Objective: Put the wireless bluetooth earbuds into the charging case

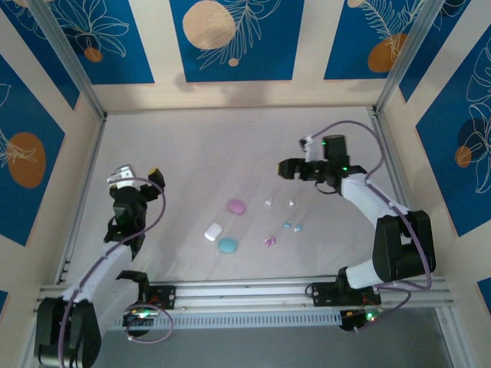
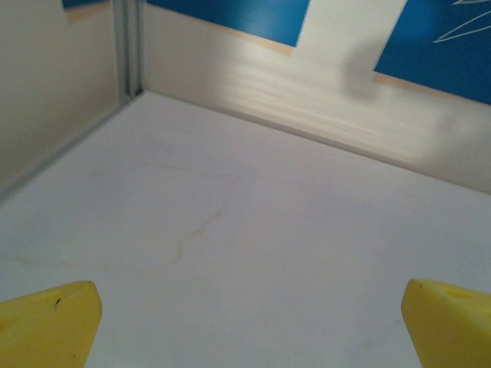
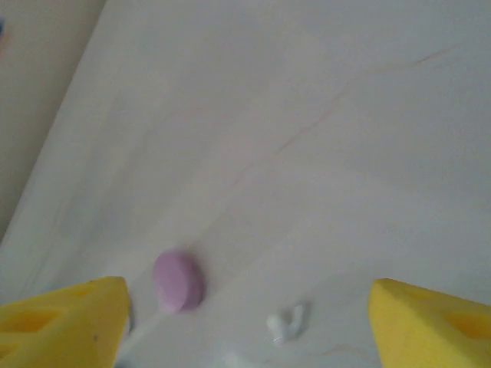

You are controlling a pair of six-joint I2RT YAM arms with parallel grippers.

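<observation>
The step in hand looks like a pick-up of the pink case by the right gripper (image 3: 245,330). Its fingers are spread wide with nothing held between them. In the right wrist view a white bud lies on the table, a little toward the right finger, with the pink case (image 3: 178,280) beyond it to the left.

To do this well, the gripper should shift until the case sits midway between the fingers, then come straight down. The tips should almost touch the table before they close. The case is small and rounded, so a slow, light pinch low on its body is less likely to squirt it sideways. The white buds are near and should be left alone.

The top view gives the layout. The white case (image 1: 213,231) and cyan case (image 1: 227,244) sit close together near the middle of the table. The cyan buds (image 1: 292,226) and pink buds (image 1: 268,241) lie just right of them. I cannot tell whether any lid is open.

The left wrist view shows the left gripper (image 2: 245,330) spread wide over bare table, well away from the buds.
</observation>
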